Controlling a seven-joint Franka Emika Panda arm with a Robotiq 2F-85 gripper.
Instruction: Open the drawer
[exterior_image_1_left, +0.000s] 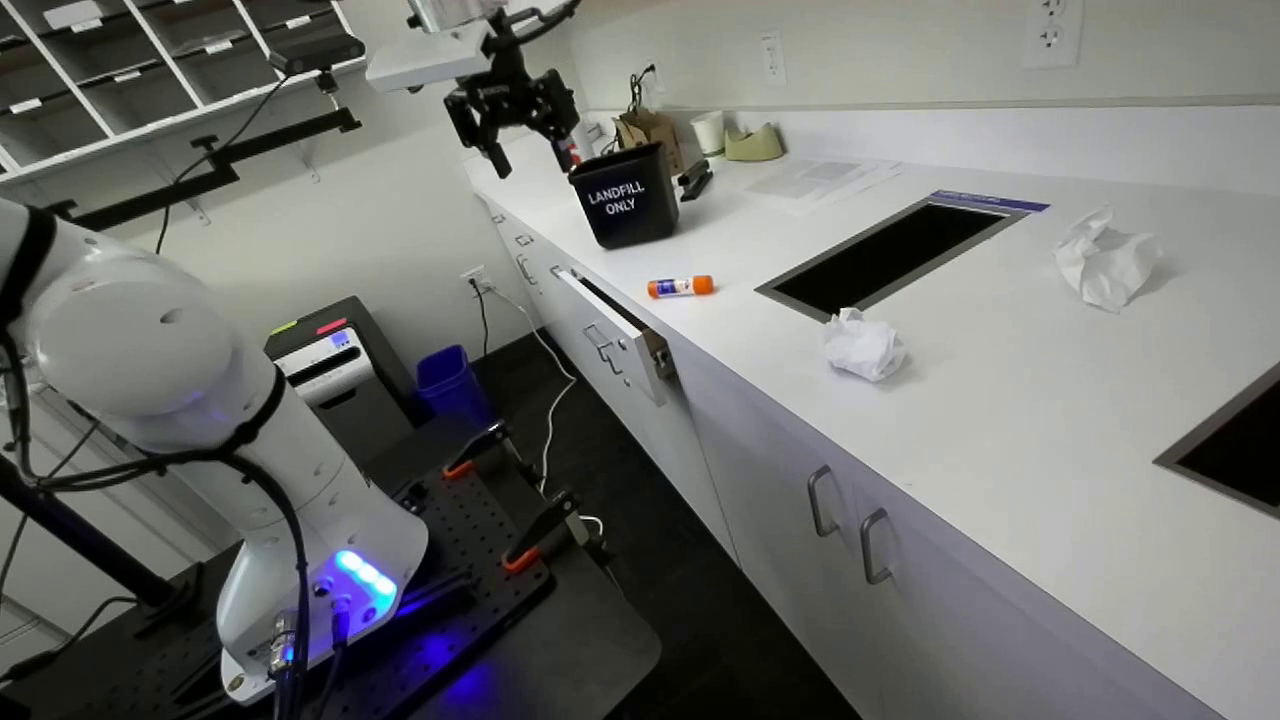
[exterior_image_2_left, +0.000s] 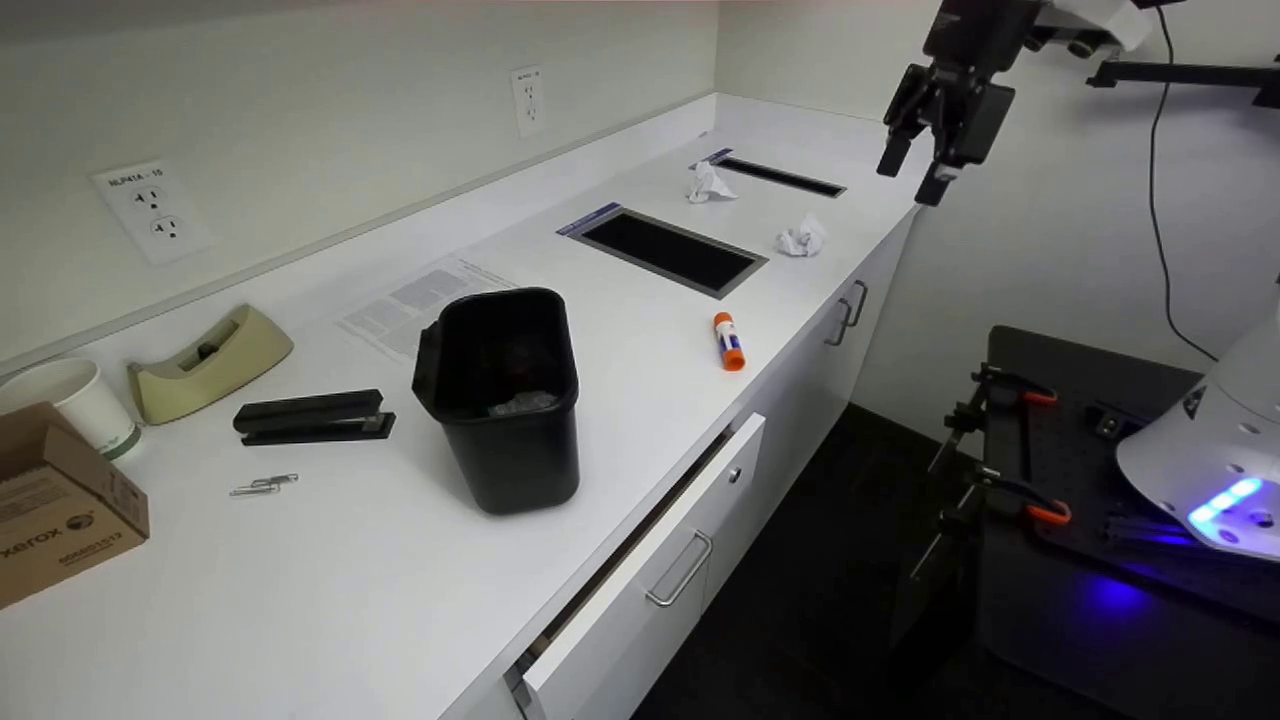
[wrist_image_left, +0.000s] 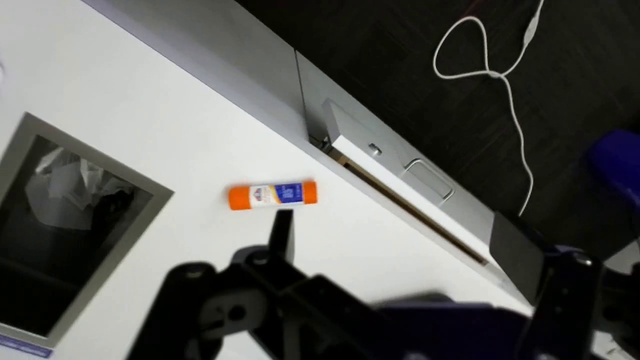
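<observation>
The drawer (exterior_image_1_left: 622, 335) stands slightly pulled out below the counter edge. Its white front panel (exterior_image_2_left: 640, 590) has a small silver handle (exterior_image_2_left: 682, 570) and a round lock. In the wrist view the drawer (wrist_image_left: 415, 186) shows a narrow dark gap with a strip of tan wood inside, and its handle (wrist_image_left: 430, 178) is in plain sight. My gripper (exterior_image_1_left: 538, 155) is open and empty, high above the counter and apart from the drawer. It also shows raised in an exterior view (exterior_image_2_left: 912, 180). In the wrist view the fingers (wrist_image_left: 400, 232) are wide apart with nothing between them.
An orange glue stick (wrist_image_left: 272, 195) lies on the counter near the drawer. A black bin (exterior_image_2_left: 510, 420) stands near the counter edge. A stapler (exterior_image_2_left: 315, 417), tape dispenser (exterior_image_2_left: 210, 365), cardboard box (exterior_image_2_left: 60, 500), crumpled paper (exterior_image_1_left: 863, 345) and a rectangular cutout (exterior_image_1_left: 890, 255) are also there.
</observation>
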